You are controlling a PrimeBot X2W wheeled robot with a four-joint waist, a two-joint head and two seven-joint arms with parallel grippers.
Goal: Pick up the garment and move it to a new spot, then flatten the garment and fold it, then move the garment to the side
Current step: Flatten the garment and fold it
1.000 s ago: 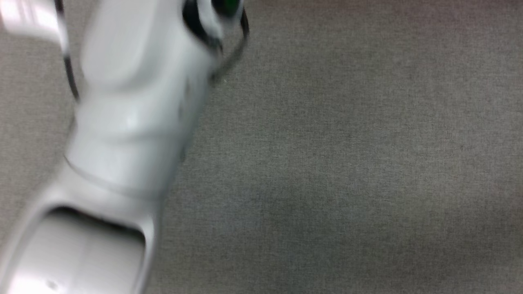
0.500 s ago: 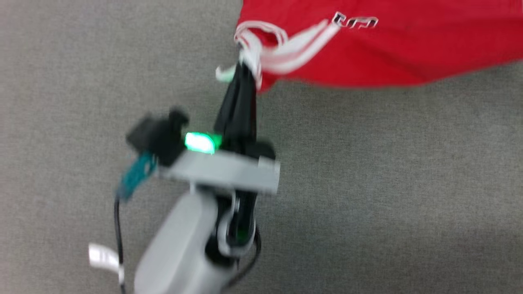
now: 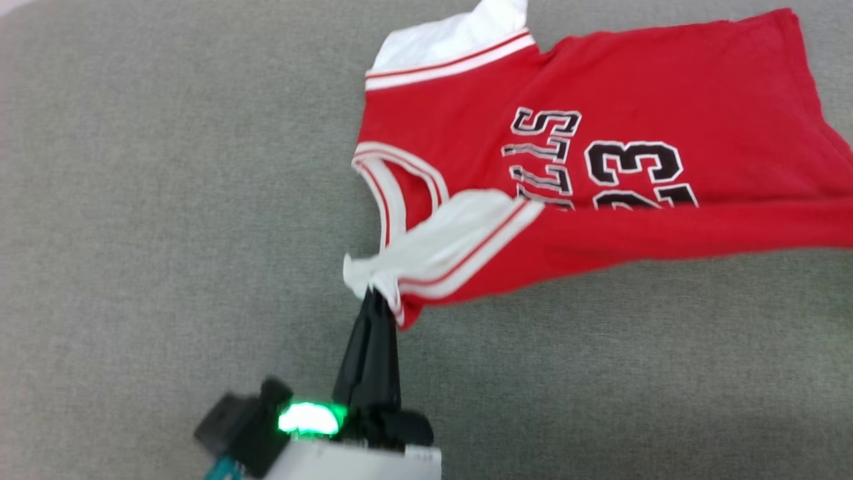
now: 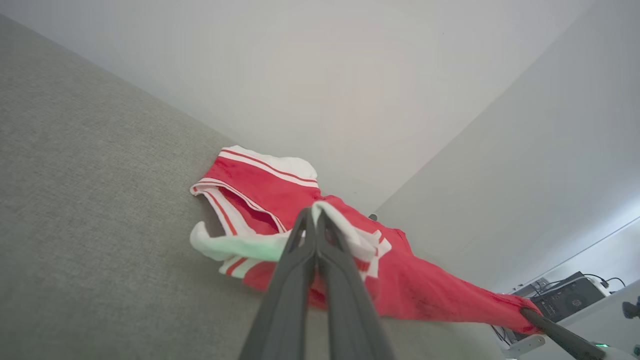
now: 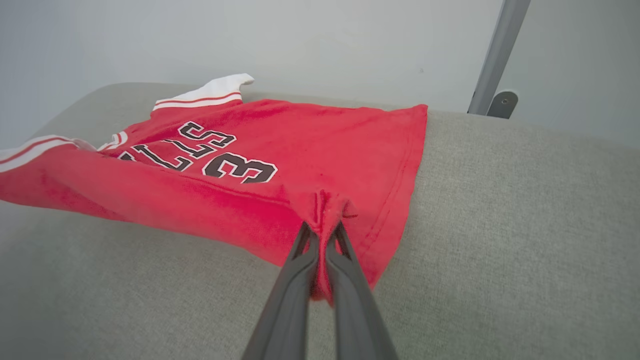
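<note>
Here the jersey (image 3: 666,87) is spread across a grey fabric surface (image 3: 166,200) with its lettering and number facing up, while its near edge is held raised between both grippers. The left gripper (image 3: 373,295) is clamped tight on a bunched corner of white, red-striped trim beside an armhole, and a flap is drawn over part of the lettering. The right gripper (image 5: 322,227) is closed on a pucker of red cloth at what appears to be the hem. A metal post (image 5: 497,50) is seen behind the surface.
</note>
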